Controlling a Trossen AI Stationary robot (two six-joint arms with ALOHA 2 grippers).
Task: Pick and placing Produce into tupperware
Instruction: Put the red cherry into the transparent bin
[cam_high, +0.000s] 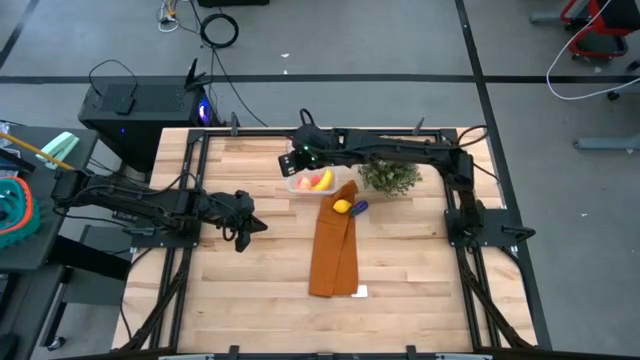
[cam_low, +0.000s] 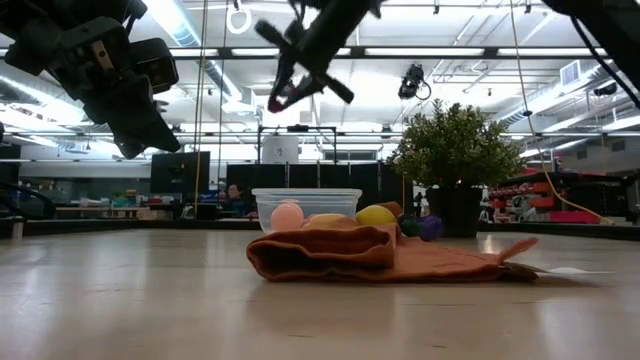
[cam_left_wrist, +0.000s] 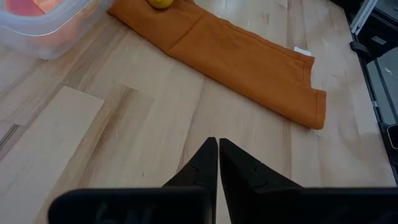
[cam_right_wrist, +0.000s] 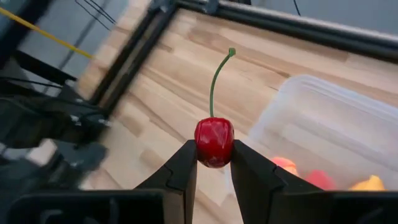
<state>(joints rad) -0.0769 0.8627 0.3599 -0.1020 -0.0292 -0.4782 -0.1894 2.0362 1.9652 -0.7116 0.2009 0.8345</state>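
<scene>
One red cherry (cam_right_wrist: 214, 142) with a long green stem sits pinched between the two dark fingers of the right gripper (cam_right_wrist: 214, 163), which hangs in the air just beside the far-left corner of the tupperware (cam_right_wrist: 329, 127). That clear box (cam_high: 312, 180) rests toward the far middle of the table and already holds a yellow banana (cam_high: 323, 180) and a pinkish-red fruit (cam_high: 305, 183) (the low view shows a pale pink round piece (cam_low: 287, 216) against its front wall). Just beside the box, a yellow lemon (cam_high: 342, 207) and a dark purple-blue piece (cam_high: 359, 207) lie on the far end of a long orange-brown cloth (cam_high: 334, 250), which stretches toward the table's near edge. A green bushy potted plant (cam_high: 389, 177) stands to the right of the box, under the right arm.

Farther out, the left gripper (cam_high: 246, 227) hovers above bare wood at the left side, well apart from the box, its fingers pressed together on nothing.

The table (cam_high: 240, 290) is pale butcher-block wood edged with black metal framing. Around it lies grey floor crossed by dark lines, with cables (cam_high: 220, 30) and a black computer case (cam_high: 140, 105) behind the left corner. Level across the table, a large workshop shows with bright ceiling lights and shelving in the distance.
</scene>
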